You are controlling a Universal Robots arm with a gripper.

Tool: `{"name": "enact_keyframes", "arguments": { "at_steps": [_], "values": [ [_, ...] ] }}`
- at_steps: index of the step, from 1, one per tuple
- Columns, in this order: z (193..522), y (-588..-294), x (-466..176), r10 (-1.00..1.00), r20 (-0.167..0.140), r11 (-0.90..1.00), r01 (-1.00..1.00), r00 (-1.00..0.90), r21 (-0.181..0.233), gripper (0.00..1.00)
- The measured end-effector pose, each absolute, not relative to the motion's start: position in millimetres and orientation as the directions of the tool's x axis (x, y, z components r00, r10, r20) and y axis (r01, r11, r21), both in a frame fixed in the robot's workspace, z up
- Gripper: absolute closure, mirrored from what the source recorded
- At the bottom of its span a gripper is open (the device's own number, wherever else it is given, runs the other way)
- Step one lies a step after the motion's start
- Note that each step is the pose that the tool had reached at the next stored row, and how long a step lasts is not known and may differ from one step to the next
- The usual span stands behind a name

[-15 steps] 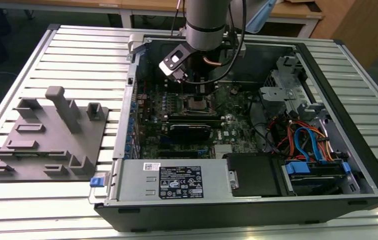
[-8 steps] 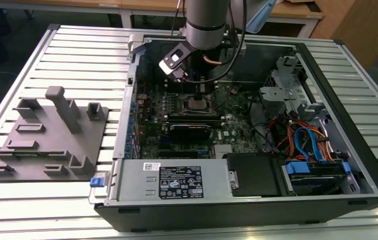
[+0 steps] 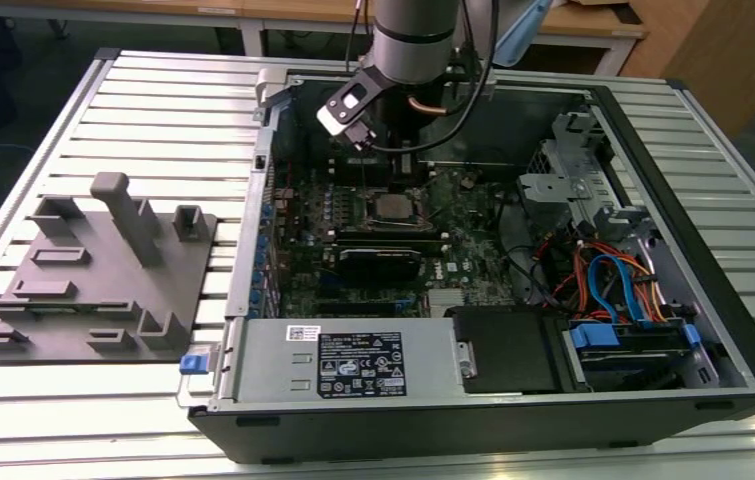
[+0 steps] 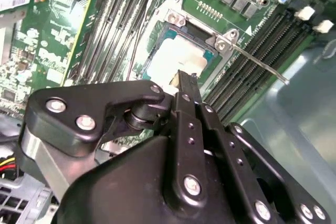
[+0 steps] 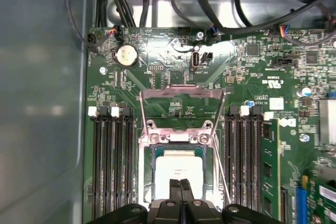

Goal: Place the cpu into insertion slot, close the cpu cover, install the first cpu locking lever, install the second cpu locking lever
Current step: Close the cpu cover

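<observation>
The cpu (image 5: 178,170) is sitting in the slot (image 5: 148,153), its pale metal top facing up and its green edge showing around it. The claw (image 5: 181,183) is hanging right over the cpu's near edge with its two black fingers (image 4: 187,83) clenched together and nothing between them; whether the tips are touching the chip cannot be told. The cover (image 5: 181,94) is lying flipped open beyond the slot, with green board showing through its window. In the second wrist view a thin lever (image 4: 257,62) is sticking out from a corner of the slot, unlatched, over the long black memory slots (image 5: 110,166) that are flanking the socket. A round coin battery (image 5: 126,55) is sitting on the board (image 5: 157,40) past the open cover. In the exterior view the arm (image 3: 411,40) is reaching down into the open case (image 3: 484,420), which is lying on a slatted table (image 3: 150,90), with a grey fixture (image 3: 97,290) resting on the exterior view's left.
</observation>
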State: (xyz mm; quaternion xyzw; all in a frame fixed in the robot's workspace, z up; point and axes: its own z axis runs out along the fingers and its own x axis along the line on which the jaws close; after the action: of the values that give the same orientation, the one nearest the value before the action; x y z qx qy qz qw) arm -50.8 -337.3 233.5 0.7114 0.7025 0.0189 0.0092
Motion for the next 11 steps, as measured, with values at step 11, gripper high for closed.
{"name": "enact_keyframes", "arguments": {
  "at_steps": [11],
  "values": [
    [233.6, -337.3, -49.8, 1.0, 0.015, -0.013, 1.0, 0.012, 0.026, 0.9]
  ]
}}
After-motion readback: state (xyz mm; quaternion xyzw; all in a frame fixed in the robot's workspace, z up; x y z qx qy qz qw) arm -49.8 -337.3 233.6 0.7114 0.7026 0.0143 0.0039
